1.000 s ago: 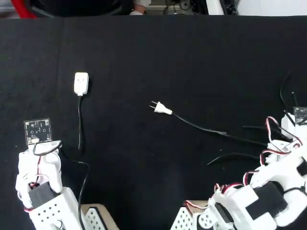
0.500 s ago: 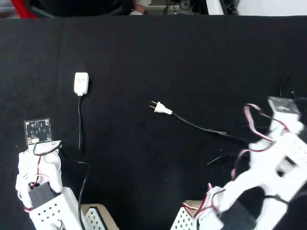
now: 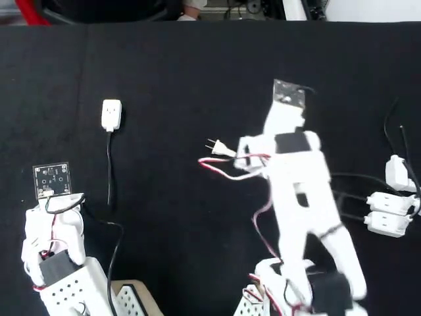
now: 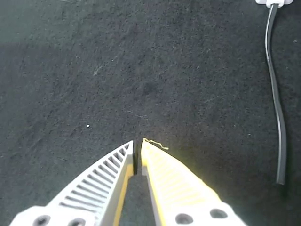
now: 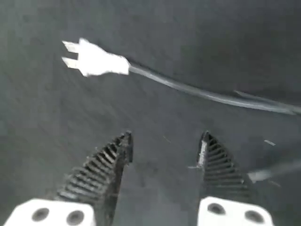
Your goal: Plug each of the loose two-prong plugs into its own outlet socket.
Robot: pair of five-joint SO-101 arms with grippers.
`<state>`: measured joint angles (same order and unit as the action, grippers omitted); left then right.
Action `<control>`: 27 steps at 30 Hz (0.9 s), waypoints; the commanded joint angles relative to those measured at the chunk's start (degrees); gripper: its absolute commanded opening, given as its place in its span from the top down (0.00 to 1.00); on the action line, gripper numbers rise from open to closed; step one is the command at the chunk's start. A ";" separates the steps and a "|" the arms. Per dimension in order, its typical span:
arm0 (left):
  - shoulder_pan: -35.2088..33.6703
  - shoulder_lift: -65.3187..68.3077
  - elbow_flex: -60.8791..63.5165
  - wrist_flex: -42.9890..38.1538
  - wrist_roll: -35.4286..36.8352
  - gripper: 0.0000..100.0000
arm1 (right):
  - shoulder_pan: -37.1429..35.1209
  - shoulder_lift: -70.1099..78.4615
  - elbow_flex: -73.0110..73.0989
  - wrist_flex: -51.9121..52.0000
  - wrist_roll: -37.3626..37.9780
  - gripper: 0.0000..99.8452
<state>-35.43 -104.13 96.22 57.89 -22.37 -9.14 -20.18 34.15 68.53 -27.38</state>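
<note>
Nearest the arms' bases, the left tool [image 4: 137, 147] sits low over bare bench [image 4: 94, 70] at the near left corner. Its jaws are pressed together with nothing between them, and it seems placed there to leave the middle free. Beside it runs the black cord [image 4: 277, 113] of the outlet socket [image 3: 111, 114]. By the right edge lie a few white pieces [image 3: 388, 214] on dark leads; I cannot tell whether they are plugs or sockets. Farther out, the right arm stretches across the middle of the bench. The right tool [image 5: 164, 141] hangs there with its jaws partly open and empty, near the two-prong plug [image 5: 96, 60] but not touching it. The plug lies flat, prongs pointing away from its lead [image 5: 197, 92], which trails off toward the right side. The partial opening probably suits closing on the plug's body. Farther still and to the left lies the outlet socket, well apart from the plug, so the plug would need carrying across
</note>
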 commanded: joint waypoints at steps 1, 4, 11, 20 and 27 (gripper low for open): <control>-0.22 -0.44 1.10 0.18 0.62 0.95 | -2.11 8.66 -6.11 -5.71 -10.11 0.78; -0.31 -0.44 1.10 0.26 0.62 0.95 | -2.02 16.75 -11.03 -8.70 -23.12 0.78; -0.57 -0.44 1.10 0.26 0.62 0.96 | -2.81 29.05 -19.56 -13.19 -42.73 0.78; -0.57 -0.44 1.10 0.26 0.62 0.96 | -6.42 34.95 -20.79 -14.51 -46.77 0.78; -0.57 -0.44 1.10 0.26 0.62 0.96 | -6.33 39.16 -20.70 -17.58 -49.49 0.78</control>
<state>-35.43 -104.13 96.22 57.89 -22.37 -14.95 17.54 16.66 52.88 -75.74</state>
